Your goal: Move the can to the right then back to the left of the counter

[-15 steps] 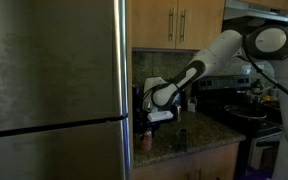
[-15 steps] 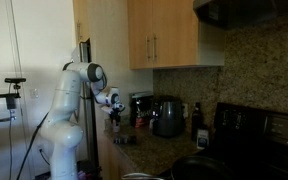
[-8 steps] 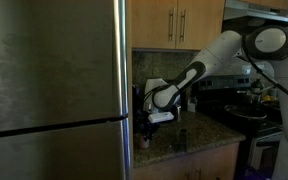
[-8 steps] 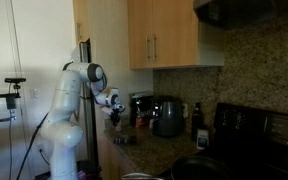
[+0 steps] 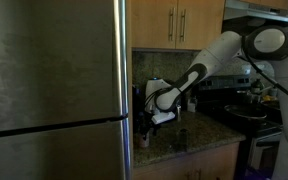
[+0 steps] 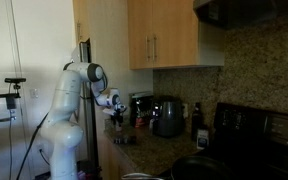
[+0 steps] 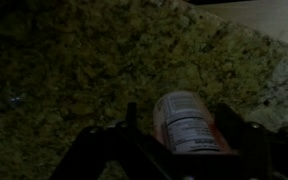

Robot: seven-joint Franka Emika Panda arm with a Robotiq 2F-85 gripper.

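The can (image 7: pixel 189 125), reddish-pink with a pale printed label, stands on the dark speckled counter (image 7: pixel 74 70). My gripper (image 7: pixel 180 108) is open around it. One dark finger (image 7: pixel 131 115) stands a little clear of the can's side, and the other finger (image 7: pixel 229 125) is close against the opposite side. In an exterior view the gripper (image 5: pixel 154 122) hangs low at the counter's (image 5: pixel 199 130) end beside the fridge, with the can (image 5: pixel 144 140) just below it. From the opposite side the gripper (image 6: pixel 115 112) shows above the counter (image 6: pixel 154 145), and the can looks small just below it.
A tall steel fridge (image 5: pixel 54 90) stands right beside the gripper. On the counter are a black coffee maker (image 6: pixel 167 115), a dark bottle (image 6: pixel 196 115) and a small dark object lying on its side. A stove with a pan (image 5: pixel 249 115) lies beyond. Wooden cabinets (image 6: pixel 169 35) hang overhead.
The gripper has barely shifted around the can. The can stays at the same spot on the counter.
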